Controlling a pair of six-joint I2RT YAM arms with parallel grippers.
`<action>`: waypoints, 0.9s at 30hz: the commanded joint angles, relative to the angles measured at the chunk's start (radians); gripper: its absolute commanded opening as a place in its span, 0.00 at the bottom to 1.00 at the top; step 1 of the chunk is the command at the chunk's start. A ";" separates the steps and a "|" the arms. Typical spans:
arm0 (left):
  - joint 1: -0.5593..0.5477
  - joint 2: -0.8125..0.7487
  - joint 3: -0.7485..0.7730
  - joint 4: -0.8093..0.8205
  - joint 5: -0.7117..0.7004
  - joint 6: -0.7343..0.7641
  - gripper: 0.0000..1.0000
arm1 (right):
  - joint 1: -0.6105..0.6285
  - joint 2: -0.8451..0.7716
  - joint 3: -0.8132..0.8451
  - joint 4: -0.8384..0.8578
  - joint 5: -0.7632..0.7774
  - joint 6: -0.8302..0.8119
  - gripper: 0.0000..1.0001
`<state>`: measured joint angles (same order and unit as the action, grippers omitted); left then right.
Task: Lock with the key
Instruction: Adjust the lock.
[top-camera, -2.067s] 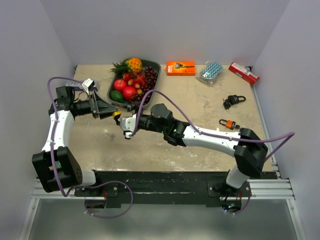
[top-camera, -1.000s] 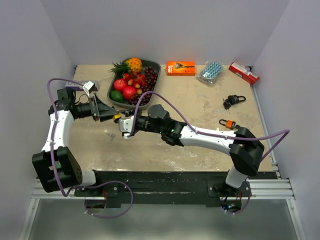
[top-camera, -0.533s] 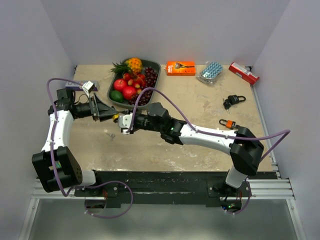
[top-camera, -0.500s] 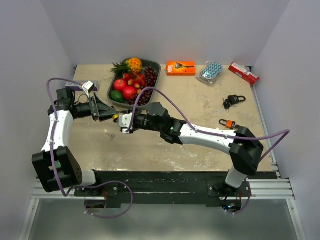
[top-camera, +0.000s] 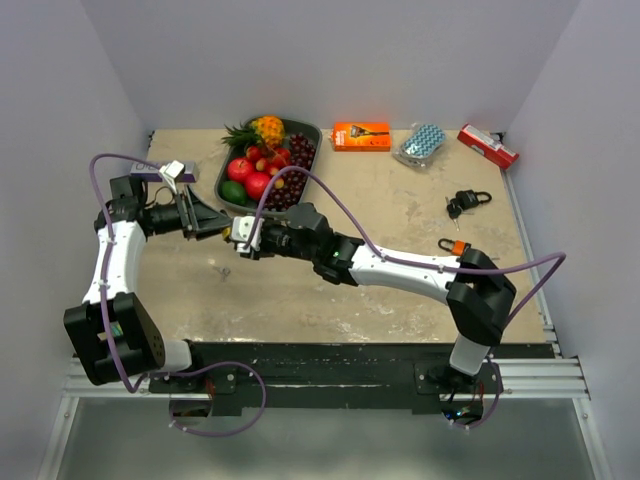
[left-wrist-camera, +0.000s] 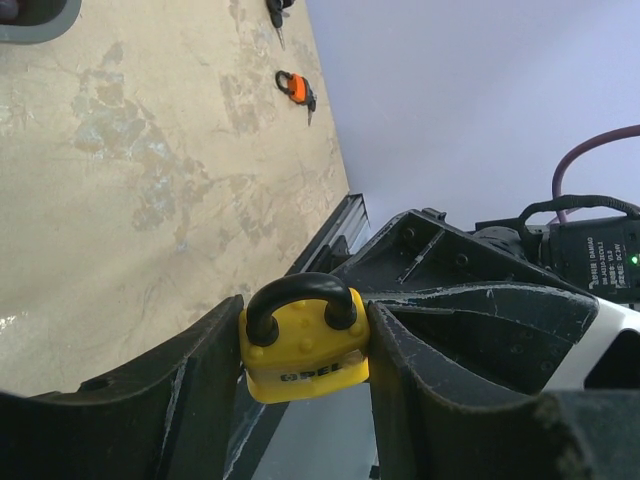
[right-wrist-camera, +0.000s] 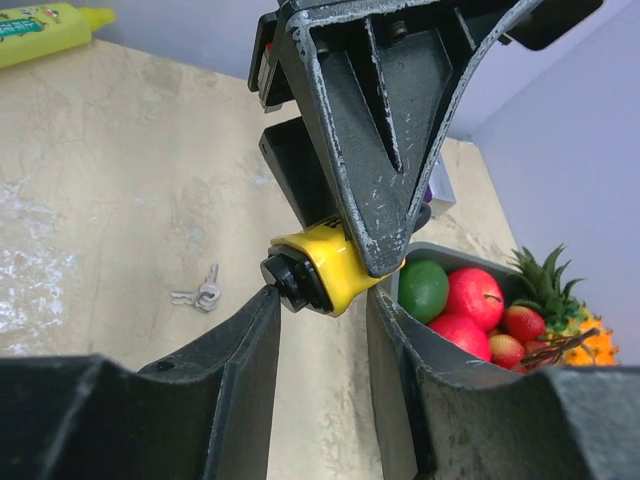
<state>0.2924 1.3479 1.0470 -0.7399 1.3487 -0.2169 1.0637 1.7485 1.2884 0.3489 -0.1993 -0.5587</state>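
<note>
Fig.: Left gripper (left-wrist-camera: 303, 318) clamps yellow padlock (left-wrist-camera: 308, 362) mid-air over table's (top-camera: 400, 290) left-rear part, keyed end facing the right arm. Black knob (right-wrist-camera: 285, 277), prob. key head, lies btwn right gripper (right-wrist-camera: 322, 292) jaws, which are closed on it. Lock's long axis approx. in line w/ right wrist.

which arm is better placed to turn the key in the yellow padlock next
Right. The left gripper is clamped on the yellow padlock; the right gripper has its jaws closed on the black key head at its base.
</note>
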 joint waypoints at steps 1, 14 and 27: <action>-0.042 -0.052 -0.030 -0.065 0.110 -0.019 0.00 | -0.007 0.012 0.083 0.099 -0.020 0.040 0.36; -0.095 -0.107 -0.114 0.036 0.081 -0.134 0.00 | -0.062 0.095 0.215 0.076 -0.046 0.157 0.29; -0.013 -0.052 0.071 0.069 -0.146 -0.105 0.00 | -0.073 -0.018 0.059 -0.007 -0.066 0.108 0.43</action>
<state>0.2733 1.2961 1.0069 -0.6018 1.1770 -0.2962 1.0019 1.8320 1.3872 0.2394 -0.2825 -0.3927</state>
